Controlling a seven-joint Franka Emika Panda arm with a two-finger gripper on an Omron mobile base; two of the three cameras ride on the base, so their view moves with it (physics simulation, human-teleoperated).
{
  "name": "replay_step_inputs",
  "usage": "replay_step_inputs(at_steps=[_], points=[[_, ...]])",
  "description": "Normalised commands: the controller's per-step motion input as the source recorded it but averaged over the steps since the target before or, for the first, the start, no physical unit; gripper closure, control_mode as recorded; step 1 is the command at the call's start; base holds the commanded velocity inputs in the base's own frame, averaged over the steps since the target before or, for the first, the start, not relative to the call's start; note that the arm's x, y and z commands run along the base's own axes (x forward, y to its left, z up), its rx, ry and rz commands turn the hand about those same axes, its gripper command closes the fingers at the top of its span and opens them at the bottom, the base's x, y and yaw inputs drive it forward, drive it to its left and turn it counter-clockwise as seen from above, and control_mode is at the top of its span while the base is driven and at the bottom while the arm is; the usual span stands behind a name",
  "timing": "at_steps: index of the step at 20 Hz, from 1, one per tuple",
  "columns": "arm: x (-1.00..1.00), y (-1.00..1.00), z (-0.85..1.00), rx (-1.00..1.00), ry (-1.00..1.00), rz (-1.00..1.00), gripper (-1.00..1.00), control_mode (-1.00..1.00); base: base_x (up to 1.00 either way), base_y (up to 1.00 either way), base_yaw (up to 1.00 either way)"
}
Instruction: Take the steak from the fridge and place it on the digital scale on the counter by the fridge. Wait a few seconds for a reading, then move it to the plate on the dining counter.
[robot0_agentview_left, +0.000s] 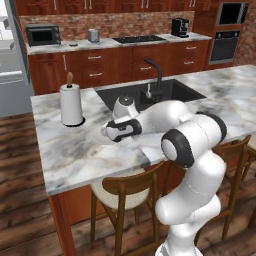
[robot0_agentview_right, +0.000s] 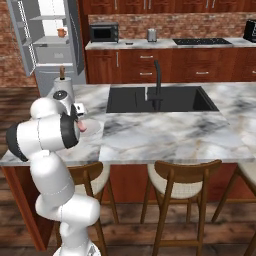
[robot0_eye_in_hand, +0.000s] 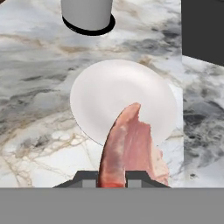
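1. Hand (robot0_eye_in_hand: 112, 177): its 2 dark tips are pinched on the steak (robot0_eye_in_hand: 129, 148), which rises between them; in the right base view the steak (robot0_agentview_right: 81, 125) shows as a pink lump at the arm's end.
2. Steak: held above the near part of the plate (robot0_eye_in_hand: 118, 94), its tip over the plate's middle, its lower half past the plate's near rim. Whether it touches the plate cannot be told.
3. Plate: white, round, flat on the marble bench (robot0_agentview_left: 75, 155); in the left base view the plate (robot0_agentview_left: 97, 136) is partly hidden by the arm.
4. Towel roll (robot0_agentview_left: 71, 104): upright on a dark base, near the plate's far side, bare marble between them.
5. Sink (robot0_agentview_left: 172, 89): black, with a black faucet (robot0_agentview_left: 156, 75), to the plate's right; a strip of marble separates its edge from the plate.
6. Open room: marble lies bare to the plate's left and toward the bench's front edge, where stools (robot0_agentview_right: 177, 187) stand.
7. Fridge (robot0_agentview_right: 47, 40): door open, beyond the bench.
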Motion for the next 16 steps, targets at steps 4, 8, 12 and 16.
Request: replay_step_inputs(at_steps=[4,8,12,16], points=[[0.36,0.0,-0.13,0.0,0.0,0.0,1.0,-1.0,0.0,0.0,0.0],[0.25,0.01,-0.19,0.0,0.0,0.0,1.0,-1.0,0.0,0.0,0.0],[0.26,0.05,-0.29,-0.01,0.01,0.0,1.0,-1.0,0.0,0.0,0.0],[0.36,0.09,-0.26,0.0,0.0,0.0,1.0,-1.0,0.0,0.0,0.0]])
